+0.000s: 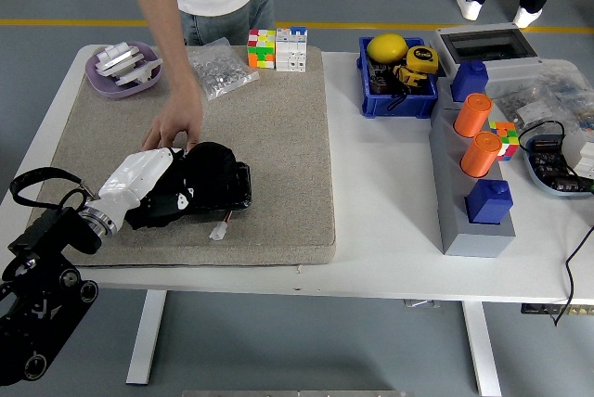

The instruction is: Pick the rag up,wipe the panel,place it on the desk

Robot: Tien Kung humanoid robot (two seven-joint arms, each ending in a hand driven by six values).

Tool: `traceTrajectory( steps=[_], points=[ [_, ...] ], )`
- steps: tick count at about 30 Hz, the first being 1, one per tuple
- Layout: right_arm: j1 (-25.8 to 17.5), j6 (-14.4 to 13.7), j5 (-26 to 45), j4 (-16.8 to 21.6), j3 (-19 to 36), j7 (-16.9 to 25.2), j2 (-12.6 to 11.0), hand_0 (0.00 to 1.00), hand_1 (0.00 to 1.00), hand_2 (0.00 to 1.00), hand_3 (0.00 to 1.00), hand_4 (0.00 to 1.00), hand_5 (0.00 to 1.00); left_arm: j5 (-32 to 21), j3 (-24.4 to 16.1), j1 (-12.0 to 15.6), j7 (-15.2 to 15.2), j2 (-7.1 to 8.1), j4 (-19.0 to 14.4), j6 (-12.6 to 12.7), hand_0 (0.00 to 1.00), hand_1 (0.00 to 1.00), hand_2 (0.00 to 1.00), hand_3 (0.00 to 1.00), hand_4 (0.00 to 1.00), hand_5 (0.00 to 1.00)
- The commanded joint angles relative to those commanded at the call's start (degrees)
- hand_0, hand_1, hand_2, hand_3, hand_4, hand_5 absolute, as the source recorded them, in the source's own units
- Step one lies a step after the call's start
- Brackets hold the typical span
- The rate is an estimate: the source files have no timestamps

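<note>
Left robot hand (pixel 153 184) grips black rag (pixel 209 182) on panel (pixel 278 147); person's hand (pixel 174 128) beside it

L hand (pixel 176 188) low, fingers curled
</note>
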Motion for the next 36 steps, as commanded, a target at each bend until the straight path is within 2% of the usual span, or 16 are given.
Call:
traceTrajectory(
  steps=[10, 13, 36],
  points=[
    [-0.1, 0.0, 0.9, 0.0, -1.1, -0.1, 0.0, 0.761, 0.662, 0.671, 0.614, 0.998, 0.463, 0.2, -5.6, 1.6, -1.8, 0.78, 1.3, 0.7, 0.301, 0.294, 0.502, 0.448, 0.193, 0.002],
    [-0.1, 0.1, 1.2, 0.0, -1.2, -0.1, 0.0, 0.761, 0.662, 0.671, 0.614, 0.998, 0.465, -0.4, -6.4, 2.6, -3.3, 1.59, 1.5, 1.0, 0.299, 0.295, 0.499, 0.447, 0.19, 0.002],
    [-0.2, 0.3, 1.2, 0.0, -1.0, -0.2, 0.1, 0.761, 0.663, 0.671, 0.616, 0.998, 0.466, 0.8, -14.8, 5.7, -3.8, 2.74, 2.2, 1.8, 0.3, 0.305, 0.501, 0.451, 0.21, 0.002]
  ],
)
